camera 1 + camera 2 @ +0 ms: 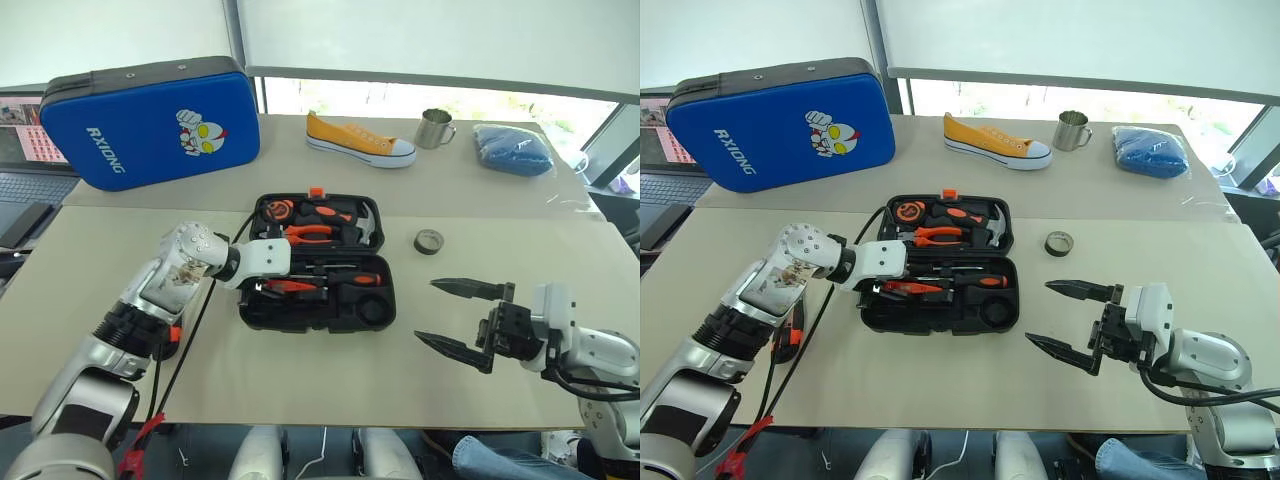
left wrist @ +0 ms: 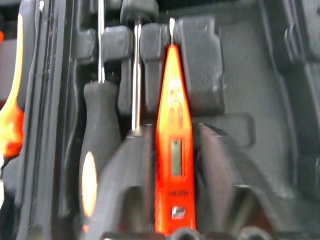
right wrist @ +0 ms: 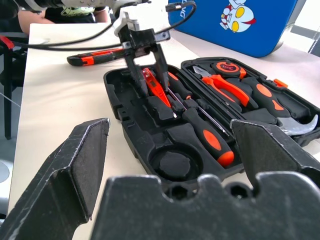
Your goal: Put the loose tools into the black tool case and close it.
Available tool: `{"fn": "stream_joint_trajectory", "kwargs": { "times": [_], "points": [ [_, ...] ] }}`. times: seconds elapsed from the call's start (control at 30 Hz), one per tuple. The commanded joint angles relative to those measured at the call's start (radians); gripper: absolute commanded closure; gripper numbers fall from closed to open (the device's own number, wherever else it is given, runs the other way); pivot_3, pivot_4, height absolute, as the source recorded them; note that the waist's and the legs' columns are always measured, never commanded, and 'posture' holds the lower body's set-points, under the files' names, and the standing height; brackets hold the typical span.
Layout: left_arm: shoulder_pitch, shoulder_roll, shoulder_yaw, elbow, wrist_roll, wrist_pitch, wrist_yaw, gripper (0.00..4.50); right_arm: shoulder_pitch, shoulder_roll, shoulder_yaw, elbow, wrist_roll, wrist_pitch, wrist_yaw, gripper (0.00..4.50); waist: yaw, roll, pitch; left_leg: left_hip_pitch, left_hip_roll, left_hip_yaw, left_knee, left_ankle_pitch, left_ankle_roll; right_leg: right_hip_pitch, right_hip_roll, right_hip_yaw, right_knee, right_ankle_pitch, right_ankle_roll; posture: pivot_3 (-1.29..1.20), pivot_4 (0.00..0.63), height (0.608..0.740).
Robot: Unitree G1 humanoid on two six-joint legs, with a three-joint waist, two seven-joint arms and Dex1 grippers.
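The right gripper (image 1: 452, 313) hangs above the near right part of the table (image 1: 90, 300), its two black fingers spread wide with nothing between them, pointing left toward the black tool case (image 1: 318, 262). The case lies open at the table centre, near half and far half both flat on the surface. The left gripper (image 3: 146, 74) reaches in from the left over the near half, fingers angled down; they stand slightly apart on either side of the slim orange tester screwdriver (image 2: 172, 140), which lies in a moulded slot, and contact between fingers and tool cannot be confirmed. Just beside the tester, two orange-and-black screwdrivers (image 3: 202, 127) sit in adjacent slots of the same half. A round recess at the near right corner of that half holds no tool. The orange-and-black utility knife (image 3: 95, 57) lies on the table to the left of the case. The far half holds the pliers (image 1: 310, 232), hammer (image 1: 365, 228) and tape measure (image 1: 279, 209). The small dark tape roll (image 1: 429, 241) rests on the table right of the case, well apart from it. Farther back lie a blue cartoon-printed case (image 1: 150, 122), a yellow shoe (image 1: 358, 140), a metal cup (image 1: 434, 128) and a blue cloth bundle (image 1: 512, 149).
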Motion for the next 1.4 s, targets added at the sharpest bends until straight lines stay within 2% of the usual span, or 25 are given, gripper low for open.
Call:
{"fn": "stream_joint_trajectory", "kwargs": {
  "times": [0.03, 0.17, 0.27, 0.37, 0.43, 0.57, 0.8, 1.13, 1.33, 1.4],
  "points": [
    [-0.027, 0.002, 0.09, -0.023, -0.105, -0.045, -0.04, 1.47, 0.002, -0.003, -0.011, -0.022, 0.028, 0.001, 0.007, 0.0, 0.002, 0.0, 0.0, -0.001, 0.0, -0.001, 0.001, 0.0, 0.0, 0.0, 0.0, 0.0, 0.0, 0.0, 0.0, 0.0, 0.15, 0.74],
    [-0.042, 0.004, 0.168, -0.004, -0.186, -0.066, -0.057, 1.47, 0.014, -0.007, -0.021, -0.026, 0.046, 0.011, 0.01, 0.0, 0.003, 0.0, 0.0, -0.001, 0.0, -0.002, 0.001, 0.0, 0.0, 0.0, 0.0, 0.0, 0.0, 0.0, 0.0, 0.0, 0.15, 0.74],
    [-0.038, -0.004, 0.196, 0.036, -0.193, -0.099, -0.036, 1.47, 0.019, -0.007, -0.024, -0.028, 0.052, 0.016, 0.008, 0.0, 0.004, 0.0, 0.0, -0.001, 0.0, -0.003, 0.001, 0.0, 0.0, 0.0, 0.0, 0.0, 0.0, 0.0, 0.0, 0.0, 0.15, 0.74],
    [0.007, -0.031, 0.214, 0.124, -0.202, -0.191, -0.03, 2.15, 0.008, 0.01, -0.019, -0.028, 0.053, 0.012, -0.004, 0.0, 0.006, 0.0, 0.0, 0.0, 0.0, -0.003, 0.001, 0.0, 0.0, 0.0, 0.0, 0.0, 0.0, 0.0, 0.0, 0.0, 0.15, 0.74],
    [0.034, -0.056, 0.228, 0.188, -0.203, -0.284, -0.021, 2.9, -0.003, 0.025, -0.017, -0.023, 0.05, -0.001, -0.012, 0.0, 0.004, 0.0, 0.0, 0.0, 0.0, -0.003, 0.001, 0.0, 0.0, 0.001, 0.0, 0.0, 0.0, 0.0, 0.0, 0.0, 0.15, 0.74],
    [0.063, -0.068, 0.225, 0.243, -0.186, -0.354, -0.024, 4.39, -0.009, 0.033, -0.018, -0.017, 0.045, -0.005, -0.012, 0.0, 0.006, 0.0, 0.0, 0.0, 0.0, -0.003, 0.001, 0.0, 0.0, 0.0, 0.0, 0.0, 0.001, 0.0, 0.0, 0.0, 0.15, 0.74],
    [0.097, -0.084, 0.186, 0.312, -0.126, -0.394, 0.019, 4.46, -0.009, 0.04, -0.015, -0.017, 0.043, -0.005, -0.015, 0.0, 0.01, 0.0, 0.0, 0.0, -0.001, -0.003, 0.001, 0.0, 0.0, 0.001, -0.001, 0.0, 0.001, 0.0, 0.0, 0.0, 0.15, 0.74],
    [0.16, -0.078, 0.152, 0.314, -0.086, -0.327, 0.057, 4.46, -0.008, 0.042, -0.012, -0.021, 0.045, -0.001, -0.016, 0.0, 0.008, 0.005, -0.003, 0.009, -0.001, -0.002, 0.001, 0.0, 0.0, 0.009, -0.001, 0.0, 0.001, 0.0, 0.0, 0.0, 0.15, 0.74],
    [0.264, -0.055, 0.238, 0.222, -0.151, -0.374, 0.094, 4.46, -0.02, 0.049, -0.001, 0.001, 0.04, -0.017, 0.002, 0.0, -0.002, 0.011, -0.007, 0.016, 0.0, -0.002, -0.003, 0.0, 0.0, 0.016, 0.0, 0.001, -0.002, 0.0, 0.0, 0.0, 0.15, 0.74],
    [0.307, -0.047, 0.325, 0.164, -0.226, -0.414, 0.114, 4.46, -0.025, 0.059, -0.007, 0.011, 0.041, -0.04, 0.009, 0.0, -0.005, 0.011, -0.007, 0.016, 0.0, -0.002, -0.002, 0.0, 0.0, 0.016, 0.0, 0.0, -0.002, 0.0, 0.0, 0.0, 0.15, 0.74]
  ]
}}
